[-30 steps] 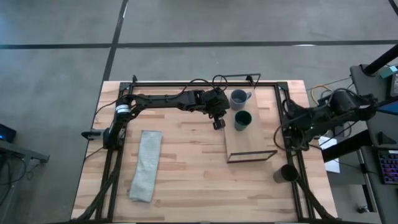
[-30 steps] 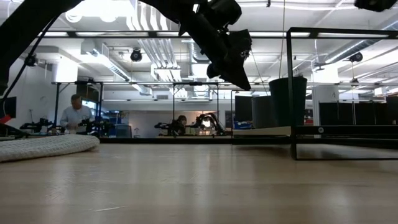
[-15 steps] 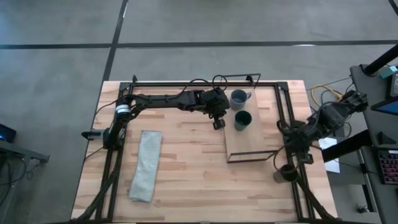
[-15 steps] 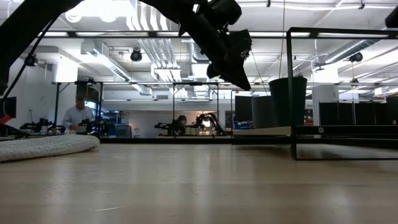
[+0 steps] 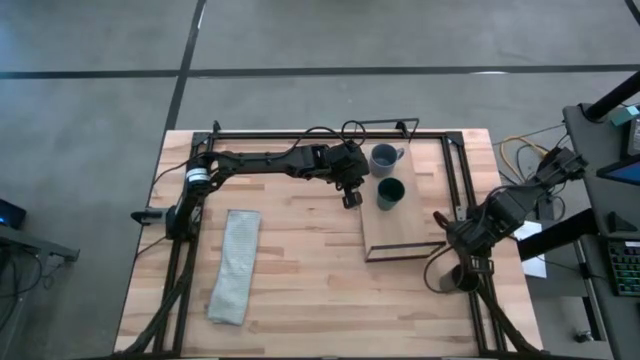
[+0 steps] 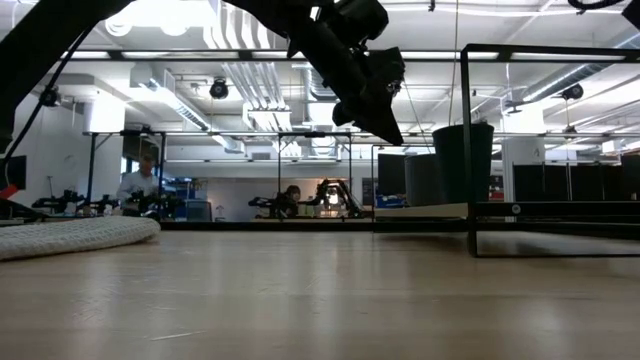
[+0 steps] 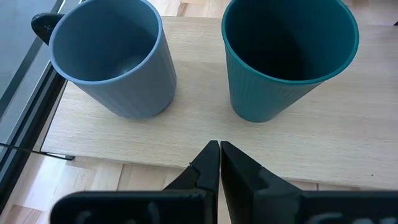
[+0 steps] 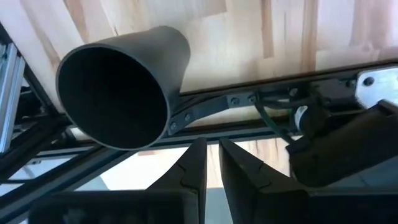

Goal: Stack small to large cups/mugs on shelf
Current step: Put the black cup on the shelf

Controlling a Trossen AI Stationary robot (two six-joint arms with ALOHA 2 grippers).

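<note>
A blue-grey mug (image 7: pixel 115 59) and a ribbed dark teal-green cup (image 7: pixel 287 56) stand on the pale light-wood shelf (image 5: pixel 403 232). A matt brown-black cup (image 8: pixel 121 84) and a speckled grey cloth (image 5: pixel 235 265) rest on the pale plank bench (image 5: pixel 310 270), striped by its wood grain.

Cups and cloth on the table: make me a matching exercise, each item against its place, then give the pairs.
Items:
1. blue-grey mug
2. dark green cup
3. dark brown-black cup
4. grey cloth

Places:
A. off the shelf, by the right gripper
B. on the shelf, beside the mug
C. flat on the table's left half
D. on the shelf's far end, handle to the side

Pairs: 1-D, 2-B, 3-A, 4-C
</note>
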